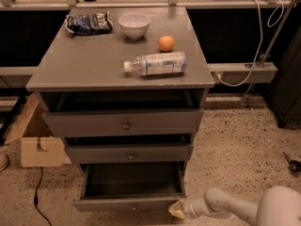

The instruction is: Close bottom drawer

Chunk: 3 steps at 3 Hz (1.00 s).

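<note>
The bottom drawer (128,204) is the lowest of three grey drawers in the cabinet and is pulled far out, showing its dark grey inside. Its flat front sits near the lower edge of the view. My gripper (177,209) comes in from the lower right on a white arm and sits at the right end of that drawer front, touching or nearly touching it. The middle drawer (130,153) and the top drawer (125,124) stand slightly open above.
On the cabinet top (84,65) lie a plastic bottle (155,63), an orange (166,43), a white bowl (134,24) and a snack bag (88,22). A cardboard box (38,146) stands on the floor at left. A cable (36,202) runs beside it.
</note>
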Each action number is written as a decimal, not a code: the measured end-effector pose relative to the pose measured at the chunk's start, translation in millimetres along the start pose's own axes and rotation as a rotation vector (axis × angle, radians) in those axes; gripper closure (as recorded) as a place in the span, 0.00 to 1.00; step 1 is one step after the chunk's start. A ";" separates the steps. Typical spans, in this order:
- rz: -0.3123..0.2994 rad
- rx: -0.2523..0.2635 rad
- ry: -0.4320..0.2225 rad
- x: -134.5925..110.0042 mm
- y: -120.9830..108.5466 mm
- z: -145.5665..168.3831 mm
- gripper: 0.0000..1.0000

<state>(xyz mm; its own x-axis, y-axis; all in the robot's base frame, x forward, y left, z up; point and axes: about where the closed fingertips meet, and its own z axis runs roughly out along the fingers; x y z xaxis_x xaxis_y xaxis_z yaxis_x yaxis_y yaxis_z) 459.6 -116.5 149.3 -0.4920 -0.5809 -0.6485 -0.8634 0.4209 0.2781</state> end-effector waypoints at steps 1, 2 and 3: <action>0.000 0.000 0.000 0.1 0.4 -0.3 1.00; -0.063 0.065 -0.066 -17.0 -16.6 7.2 1.00; -0.063 0.065 -0.067 -17.1 -16.7 7.2 1.00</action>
<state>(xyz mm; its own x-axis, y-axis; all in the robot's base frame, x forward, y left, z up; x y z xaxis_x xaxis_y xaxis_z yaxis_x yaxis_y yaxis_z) 483.2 -108.6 150.6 -0.4264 -0.5611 -0.7095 -0.8824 0.4306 0.1897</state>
